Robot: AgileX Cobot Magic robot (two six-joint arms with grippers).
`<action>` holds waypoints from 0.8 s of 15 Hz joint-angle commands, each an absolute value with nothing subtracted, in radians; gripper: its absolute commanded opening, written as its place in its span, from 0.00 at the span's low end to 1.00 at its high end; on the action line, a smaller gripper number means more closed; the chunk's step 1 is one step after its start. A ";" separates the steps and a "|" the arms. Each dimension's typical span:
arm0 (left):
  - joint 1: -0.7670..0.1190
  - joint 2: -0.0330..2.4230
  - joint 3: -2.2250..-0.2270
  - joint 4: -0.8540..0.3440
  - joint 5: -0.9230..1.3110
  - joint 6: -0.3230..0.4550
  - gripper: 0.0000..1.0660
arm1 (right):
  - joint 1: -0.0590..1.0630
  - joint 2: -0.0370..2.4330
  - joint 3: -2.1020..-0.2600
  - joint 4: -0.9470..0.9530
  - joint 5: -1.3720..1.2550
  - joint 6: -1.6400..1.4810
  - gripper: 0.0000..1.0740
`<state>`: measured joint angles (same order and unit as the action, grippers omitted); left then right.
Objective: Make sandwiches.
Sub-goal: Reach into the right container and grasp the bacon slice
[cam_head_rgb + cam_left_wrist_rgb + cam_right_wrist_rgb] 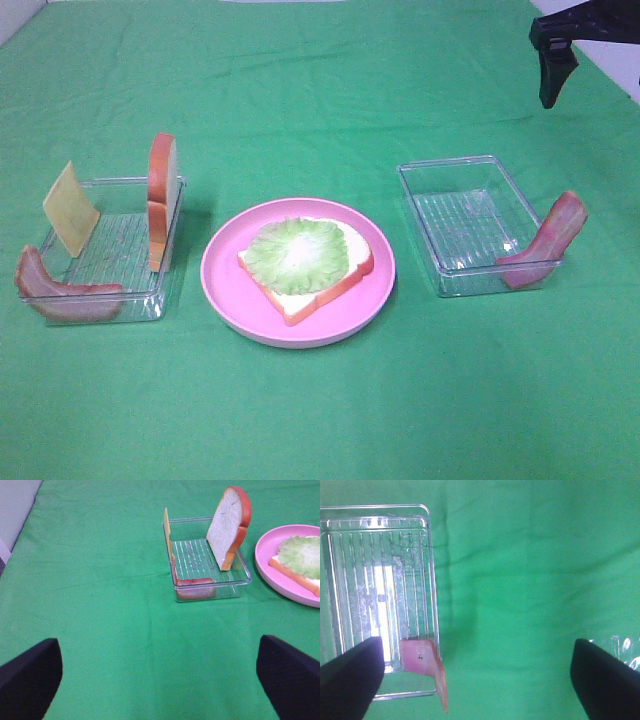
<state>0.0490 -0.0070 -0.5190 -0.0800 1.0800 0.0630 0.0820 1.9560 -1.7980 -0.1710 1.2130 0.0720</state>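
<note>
Green-covered table [320,420], pink plate [330,320] between left clear tray [150,295] and right clear tray [470,230].

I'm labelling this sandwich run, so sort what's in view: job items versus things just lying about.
Job: plated bread slice; lettuce leaf; upright bread slice; cheese square; left bacon strip; right bacon strip.
Just there: pink plate; left clear tray; right clear tray; green cloth.

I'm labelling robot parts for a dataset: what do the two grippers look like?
Both are plain matte black. The left gripper has two broad fingers with rounded tips; the right gripper looks the same. No cables, markings or labels show.
</note>
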 commanded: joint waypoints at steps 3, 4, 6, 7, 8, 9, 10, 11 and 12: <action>0.054 -0.009 -0.518 -0.085 1.079 0.063 0.94 | 0.080 1.945 -1.796 -0.128 1.331 0.058 0.90; 0.054 -0.009 -0.518 -0.085 1.079 0.063 0.94 | 0.080 1.946 -1.796 -0.128 1.328 0.057 0.90; 0.054 -0.009 -0.518 -0.085 1.079 0.063 0.94 | 0.080 1.951 -1.796 -0.128 1.329 0.055 0.90; 0.054 -0.009 -0.518 -0.085 1.079 0.063 0.94 | 0.080 1.951 -1.795 -0.129 1.329 0.055 0.90; 0.054 -0.009 -0.518 -0.085 1.079 0.063 0.94 | 0.080 1.952 -1.787 -0.131 1.329 0.055 0.90; 0.054 -0.009 -0.518 -0.085 1.079 0.063 0.94 | 0.080 1.952 -1.764 -0.132 1.325 0.055 0.90; 0.054 -0.009 -0.518 -0.085 1.079 0.063 0.94 | 0.080 1.952 -1.690 -0.132 1.295 0.059 0.90; 0.054 -0.009 -0.518 -0.085 1.079 0.063 0.94 | 0.080 1.952 -1.652 -0.126 1.274 0.061 0.90; 0.054 -0.009 -0.518 -0.085 1.079 0.063 0.94 | 0.080 1.952 -1.611 -0.123 1.253 0.066 0.90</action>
